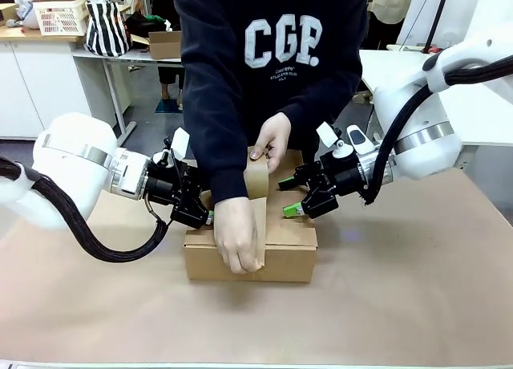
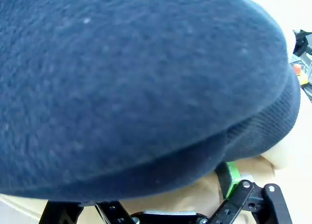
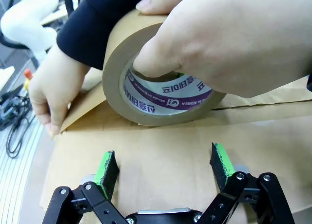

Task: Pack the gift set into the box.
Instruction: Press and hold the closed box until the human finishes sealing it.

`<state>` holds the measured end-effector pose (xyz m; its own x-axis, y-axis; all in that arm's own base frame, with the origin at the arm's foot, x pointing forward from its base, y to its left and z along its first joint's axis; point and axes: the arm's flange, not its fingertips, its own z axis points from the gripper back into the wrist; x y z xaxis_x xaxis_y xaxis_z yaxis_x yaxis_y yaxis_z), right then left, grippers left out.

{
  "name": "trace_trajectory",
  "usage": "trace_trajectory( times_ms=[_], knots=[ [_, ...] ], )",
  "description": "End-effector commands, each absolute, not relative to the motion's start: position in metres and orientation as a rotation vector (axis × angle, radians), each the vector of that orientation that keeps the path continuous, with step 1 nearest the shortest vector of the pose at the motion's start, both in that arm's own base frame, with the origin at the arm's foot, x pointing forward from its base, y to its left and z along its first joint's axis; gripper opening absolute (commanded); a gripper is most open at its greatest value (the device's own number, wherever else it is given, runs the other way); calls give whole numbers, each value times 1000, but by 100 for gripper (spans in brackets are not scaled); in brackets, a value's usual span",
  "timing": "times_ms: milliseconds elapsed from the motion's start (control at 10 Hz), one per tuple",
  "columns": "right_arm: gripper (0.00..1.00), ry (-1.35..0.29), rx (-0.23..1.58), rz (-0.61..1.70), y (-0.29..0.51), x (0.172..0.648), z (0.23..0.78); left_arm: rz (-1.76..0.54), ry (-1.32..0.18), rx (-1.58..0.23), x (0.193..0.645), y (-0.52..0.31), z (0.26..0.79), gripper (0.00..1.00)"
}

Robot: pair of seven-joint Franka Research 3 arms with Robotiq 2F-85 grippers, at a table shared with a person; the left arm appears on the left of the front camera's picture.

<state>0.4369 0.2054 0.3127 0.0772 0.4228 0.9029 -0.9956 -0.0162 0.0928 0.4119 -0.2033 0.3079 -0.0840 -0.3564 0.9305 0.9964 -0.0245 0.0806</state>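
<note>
Currently box (image 1: pixel 276 253) sits mid-table, flaps down, both grippers flanking it to steady it while the person tapes the seam with a tape roll (image 3: pixel 161 95); right gripper (image 3: pixel 165 168) spread, left gripper (image 1: pixel 200 212) unclear; gift set presumably inside.

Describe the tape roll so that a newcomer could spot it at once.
Start at the box on the table, between the two arms. On its closed top, the person's hand grips a tape roll: brown paper tape, with a white-and-purple printed core.
</note>
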Motion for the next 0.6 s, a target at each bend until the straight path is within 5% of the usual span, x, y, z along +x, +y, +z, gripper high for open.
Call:
trace_trajectory(
  times_ms=[0,500],
  knots=[
    [100,-802,944,1344,205,436,310,-1433,-999,-895,410,-204,306,100],
    [100,-802,944,1344,205,436,310,-1433,-999,-895,410,-204,306,100]
  ],
)
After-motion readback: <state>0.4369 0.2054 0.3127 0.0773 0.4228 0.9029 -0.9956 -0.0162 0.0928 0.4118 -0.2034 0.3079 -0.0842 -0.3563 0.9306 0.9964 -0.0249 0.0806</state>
